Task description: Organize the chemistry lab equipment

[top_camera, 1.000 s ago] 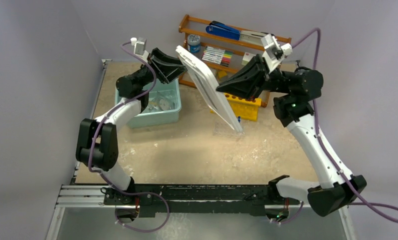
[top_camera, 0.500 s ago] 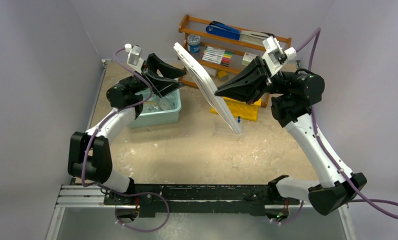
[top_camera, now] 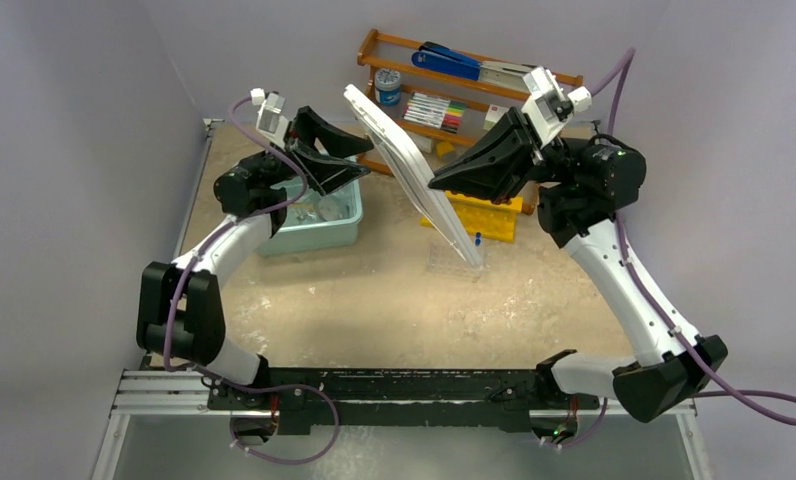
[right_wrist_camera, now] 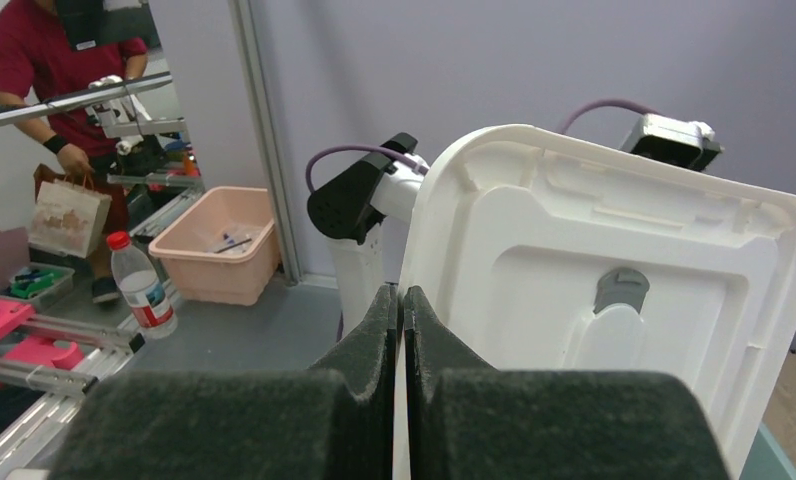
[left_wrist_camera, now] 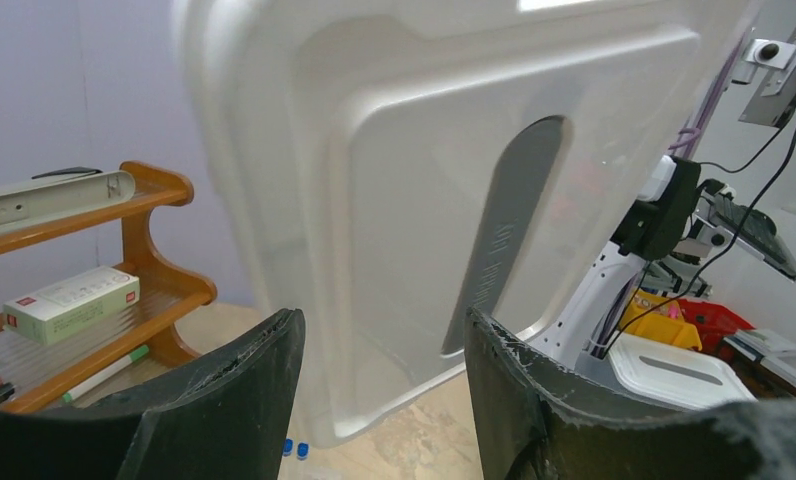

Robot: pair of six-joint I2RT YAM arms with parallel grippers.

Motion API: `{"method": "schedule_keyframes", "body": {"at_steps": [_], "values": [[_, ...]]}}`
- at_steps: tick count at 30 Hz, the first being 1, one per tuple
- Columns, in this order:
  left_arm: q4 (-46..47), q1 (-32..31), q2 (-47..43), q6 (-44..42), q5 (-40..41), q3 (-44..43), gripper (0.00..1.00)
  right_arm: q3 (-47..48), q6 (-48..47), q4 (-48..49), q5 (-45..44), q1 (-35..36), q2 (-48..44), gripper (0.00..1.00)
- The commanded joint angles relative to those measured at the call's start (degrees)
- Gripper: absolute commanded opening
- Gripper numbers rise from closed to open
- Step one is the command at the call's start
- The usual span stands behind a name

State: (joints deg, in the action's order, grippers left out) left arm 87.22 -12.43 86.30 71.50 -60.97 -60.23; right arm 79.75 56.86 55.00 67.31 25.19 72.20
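Observation:
My right gripper is shut on the edge of the white lid and holds it up on a steep tilt over the table's middle. In the right wrist view, the right gripper pinches the lid rim. My left gripper hangs open above the teal bin, facing the lid without touching it. The left wrist view has the left gripper with only air between its fingers, and the lid beyond. Clear glass items lie in the bin. The yellow rack stands behind the lid.
A wooden shelf at the back carries a blue stapler and coloured markers. A clear dish with small blue-capped pieces sits under the lid's low end. The walls close in at left and right.
My left gripper has opened wider and moved a little toward the front, over the bin. The right gripper has shifted the held lid slightly left and up.

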Motion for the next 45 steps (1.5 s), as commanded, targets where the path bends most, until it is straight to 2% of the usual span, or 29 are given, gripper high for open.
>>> {"method": "schedule_keyframes", "body": {"at_steps": [1,9,17,24,35,45], "values": [[11.1,0.8,2.0,-0.4,-1.6,-4.4,0.59,3.5,-0.7,2.1,-0.4,0.3,-3.0,0.00],[11.3,1.5,3.6,-0.5,0.5,-7.9,0.59,3.2,-0.5,2.5,-0.5,0.3,-3.0,0.00],[11.4,-1.1,4.2,-0.4,-1.6,-10.0,0.59,3.6,4.9,9.9,-0.2,0.3,-0.7,0.00],[11.4,-3.8,3.7,-1.0,-2.0,-9.6,0.57,3.3,5.0,9.9,-0.4,0.3,0.3,0.00],[11.3,-4.3,-3.7,-1.9,-2.6,-6.1,0.46,1.7,5.1,11.0,-1.7,-3.8,0.4,0.00],[9.8,-4.3,-7.2,-1.6,-2.5,-4.9,0.44,-0.2,7.1,13.7,-2.6,-8.2,0.3,0.00]]}}
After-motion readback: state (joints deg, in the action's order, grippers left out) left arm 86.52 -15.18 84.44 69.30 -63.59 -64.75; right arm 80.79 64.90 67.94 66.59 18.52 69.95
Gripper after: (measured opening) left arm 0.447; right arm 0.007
